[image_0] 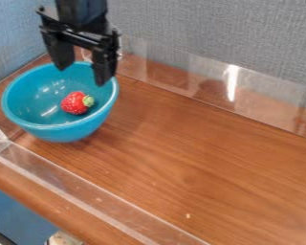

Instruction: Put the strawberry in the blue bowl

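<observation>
The strawberry (pixel 76 102) lies inside the blue bowl (pixel 41 120), below and left of the end effector (pixel 87 69) (fingers spread, holding nothing), so placing looks done and what remains is to pull clear of the rim.

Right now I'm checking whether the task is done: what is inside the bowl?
The strawberry lies inside the blue bowl, near the middle. The open gripper hangs over the far rim and hides a bit of it; nothing else shows in the bowl.
</observation>
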You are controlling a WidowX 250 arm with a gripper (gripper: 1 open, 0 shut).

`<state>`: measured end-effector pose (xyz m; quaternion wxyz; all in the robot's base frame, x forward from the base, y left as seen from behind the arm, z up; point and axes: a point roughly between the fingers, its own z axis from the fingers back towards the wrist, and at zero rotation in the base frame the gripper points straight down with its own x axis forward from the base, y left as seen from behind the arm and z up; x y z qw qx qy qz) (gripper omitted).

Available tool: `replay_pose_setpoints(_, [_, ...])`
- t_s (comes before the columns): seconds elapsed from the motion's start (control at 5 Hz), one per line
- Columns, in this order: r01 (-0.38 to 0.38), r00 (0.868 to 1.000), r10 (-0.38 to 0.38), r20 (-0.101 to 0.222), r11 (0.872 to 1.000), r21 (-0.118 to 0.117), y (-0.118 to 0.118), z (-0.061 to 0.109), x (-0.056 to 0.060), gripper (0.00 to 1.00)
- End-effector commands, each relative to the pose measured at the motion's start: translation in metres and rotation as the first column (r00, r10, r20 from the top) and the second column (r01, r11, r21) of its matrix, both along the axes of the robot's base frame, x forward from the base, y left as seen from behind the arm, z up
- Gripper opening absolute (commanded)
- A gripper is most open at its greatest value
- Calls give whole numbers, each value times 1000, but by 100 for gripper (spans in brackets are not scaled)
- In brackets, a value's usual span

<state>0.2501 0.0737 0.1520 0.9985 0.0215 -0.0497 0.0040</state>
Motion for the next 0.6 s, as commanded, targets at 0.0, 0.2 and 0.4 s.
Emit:
replay_pose_setpoints(0.0, [42,999,-42,23,999,20,-2,3,-1,100])
replay_pose_setpoints(0.2, [84,996,-85,21,996,34,-3,-1,-4,100])
replay_pose_setpoints(0.4, [95,995,-96,19,995,43,-5,0,-5,100])
